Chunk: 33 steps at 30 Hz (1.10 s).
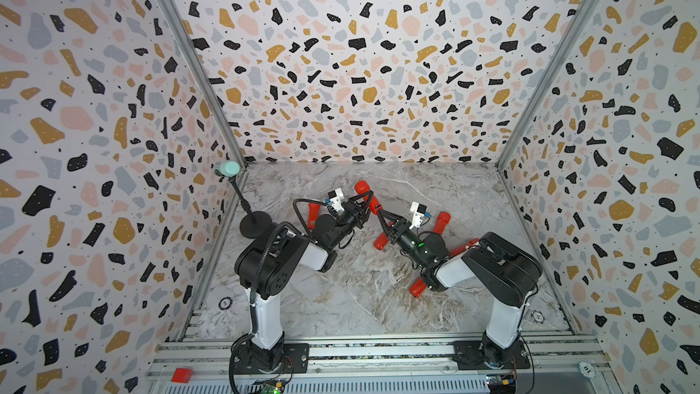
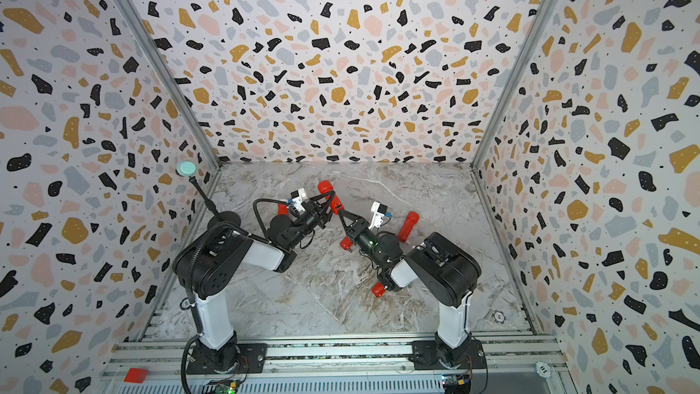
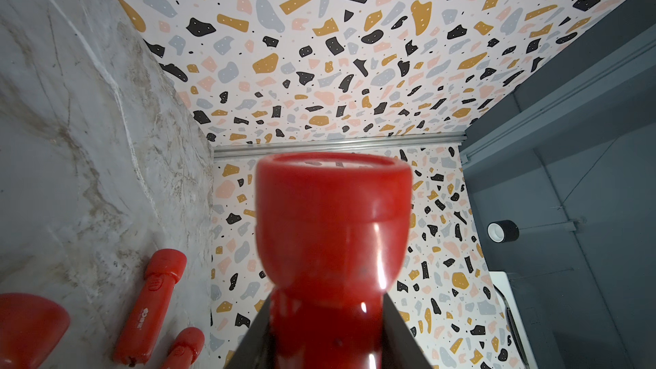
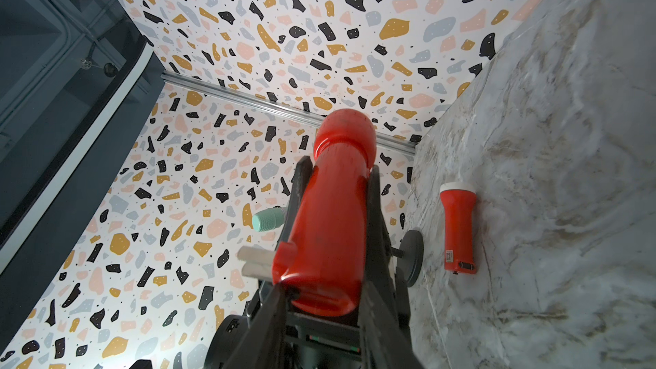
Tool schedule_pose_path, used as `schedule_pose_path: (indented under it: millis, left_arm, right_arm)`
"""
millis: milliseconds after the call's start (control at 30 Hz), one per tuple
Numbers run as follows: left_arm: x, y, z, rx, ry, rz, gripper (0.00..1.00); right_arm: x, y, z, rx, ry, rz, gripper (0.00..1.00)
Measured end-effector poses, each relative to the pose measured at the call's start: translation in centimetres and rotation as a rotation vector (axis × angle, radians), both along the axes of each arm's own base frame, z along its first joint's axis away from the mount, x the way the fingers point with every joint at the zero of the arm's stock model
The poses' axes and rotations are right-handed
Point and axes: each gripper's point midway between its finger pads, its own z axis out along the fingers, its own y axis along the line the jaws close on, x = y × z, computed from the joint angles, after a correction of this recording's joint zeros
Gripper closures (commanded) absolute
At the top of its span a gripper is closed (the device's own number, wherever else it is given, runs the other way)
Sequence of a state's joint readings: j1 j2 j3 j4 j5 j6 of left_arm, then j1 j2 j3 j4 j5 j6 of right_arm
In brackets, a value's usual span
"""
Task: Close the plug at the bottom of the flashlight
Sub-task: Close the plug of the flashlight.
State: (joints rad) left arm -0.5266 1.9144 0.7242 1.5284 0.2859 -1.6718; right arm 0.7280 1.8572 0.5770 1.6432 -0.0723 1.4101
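A red flashlight (image 1: pixel 363 189) (image 2: pixel 325 188) hangs above the marble table, its head toward the back wall. My left gripper (image 1: pixel 364 202) (image 3: pixel 326 331) is shut on its body just behind the head (image 3: pixel 333 207), with black fingers (image 3: pixel 253 339) on both sides. My right gripper (image 1: pixel 380 213) (image 2: pixel 341 214) (image 4: pixel 323 299) comes from the opposite side. Its fingers (image 4: pixel 273 314) press on either side of the flashlight's (image 4: pixel 333 214) bottom end. The plug itself cannot be made out between them.
Several other red flashlights lie on the table (image 1: pixel 360 297), among them those at the left (image 1: pixel 312 214), the right (image 1: pixel 441 221) and under my right arm (image 1: pixel 418 288). A microphone stand (image 1: pixel 253 223) with a teal head stands at the left wall.
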Motion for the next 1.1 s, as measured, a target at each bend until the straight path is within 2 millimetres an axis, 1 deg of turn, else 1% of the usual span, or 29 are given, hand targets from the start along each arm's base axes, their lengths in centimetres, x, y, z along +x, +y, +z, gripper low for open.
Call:
schedule_pose_path:
  millis: [1100]
  left_arm:
    - [0.20, 0.19, 0.05, -0.016, 0.012, 0.013, 1.00]
  right_arm:
    - [0.30, 0.14, -0.17, 0.023, 0.020, -0.011, 0.72]
